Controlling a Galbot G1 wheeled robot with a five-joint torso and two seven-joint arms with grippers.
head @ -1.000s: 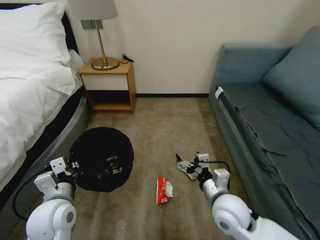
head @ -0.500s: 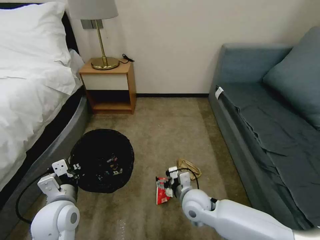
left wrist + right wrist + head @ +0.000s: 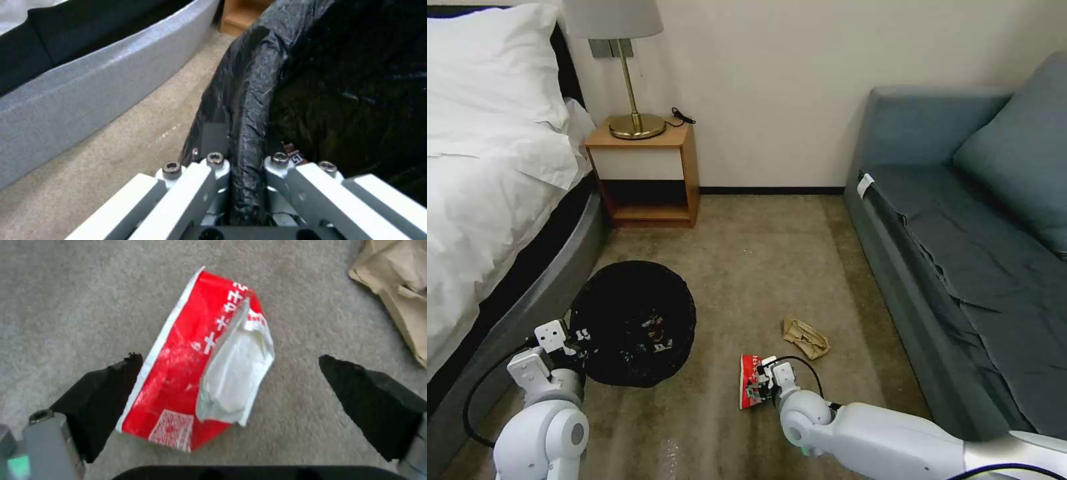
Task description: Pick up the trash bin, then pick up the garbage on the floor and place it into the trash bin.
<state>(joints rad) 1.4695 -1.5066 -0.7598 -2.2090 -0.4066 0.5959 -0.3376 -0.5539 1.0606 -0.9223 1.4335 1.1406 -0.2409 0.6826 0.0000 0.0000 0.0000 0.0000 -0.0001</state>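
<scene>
The trash bin (image 3: 634, 313), a round black wastebasket with a black liner, sits at the left beside the bed. My left gripper (image 3: 572, 339) is shut on its near rim; the left wrist view shows the fingers (image 3: 213, 166) pinching the liner-covered rim (image 3: 249, 110). Of the garbage, a red-white snack packet (image 3: 752, 383) lies on the carpet, and my right gripper (image 3: 760, 387) hangs just above it, open. In the right wrist view the two black fingertips (image 3: 111, 390) straddle the packet (image 3: 186, 373) without touching it. Crumpled tan paper (image 3: 806, 337) lies just beyond, its edge (image 3: 400, 290) showing here too.
A white bed (image 3: 487, 200) with a grey base runs along the left. A wooden nightstand (image 3: 644, 173) with a brass lamp stands at the wall. A blue-grey sofa (image 3: 960, 253) lines the right. Some small pieces (image 3: 654, 333) lie inside the bin.
My right gripper has left the tan paper, which now lies uncovered, and swung left and nearer to hover over the red-white packet. The left gripper stays on the bin rim.
</scene>
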